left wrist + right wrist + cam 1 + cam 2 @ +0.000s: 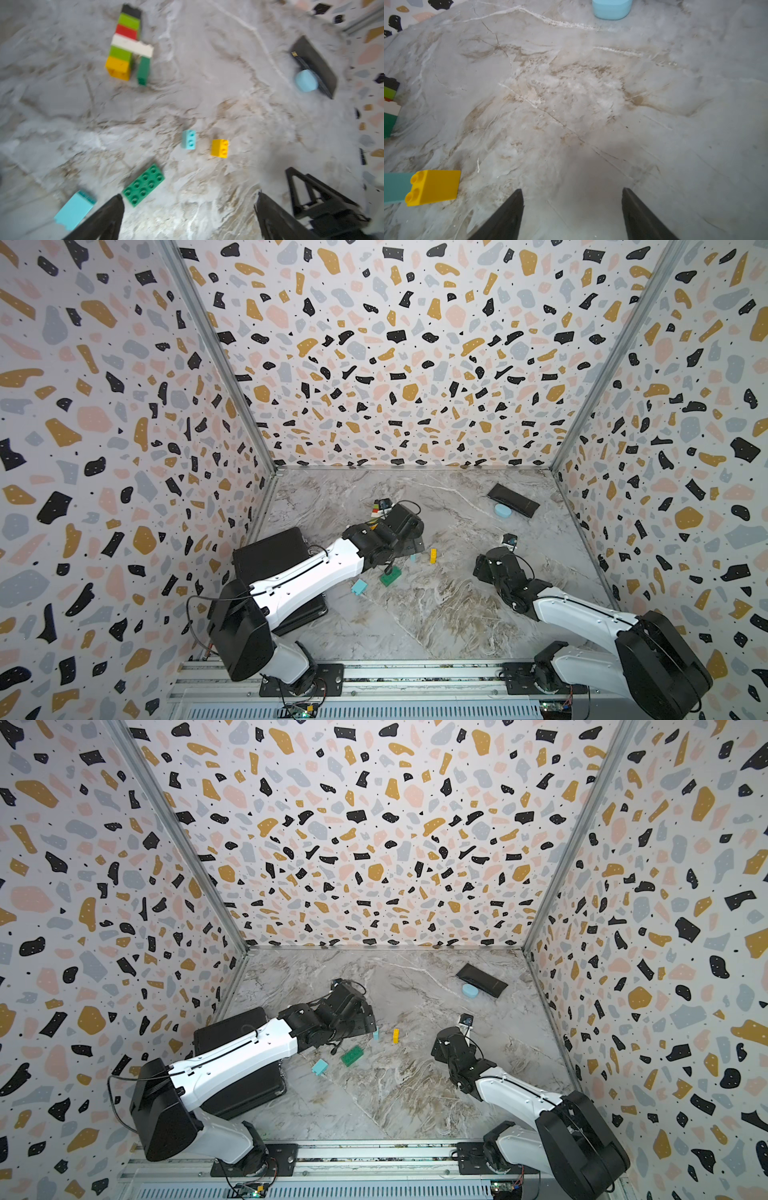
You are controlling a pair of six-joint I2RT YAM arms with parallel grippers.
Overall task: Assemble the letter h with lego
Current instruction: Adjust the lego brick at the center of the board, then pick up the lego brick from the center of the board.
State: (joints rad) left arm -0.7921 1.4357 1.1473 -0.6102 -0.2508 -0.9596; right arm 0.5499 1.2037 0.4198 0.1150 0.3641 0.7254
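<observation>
Both claws are released and empty. The left gripper (187,216) hangs near a dark green brick (143,185) and a light-blue brick (74,209); the right gripper (573,214) is over the bare marble tabletop (591,93). Farther off sits the stacked lego h (128,41). It's probably light, rigid, slick plastic, so pinch loose bricks across their flat sides.

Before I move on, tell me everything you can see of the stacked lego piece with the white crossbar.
The lego build looks like glossy plastic, though it is slightly blurred. Its main column runs from a black brick through a lime brick, a red brick, a long white brick and a second lime brick to a yellow brick. The white one juts out sideways, and a dark green brick under its free end forms a shorter second leg, like an h. It seems to lie flat on the marble table. Nothing else touches it.
</observation>
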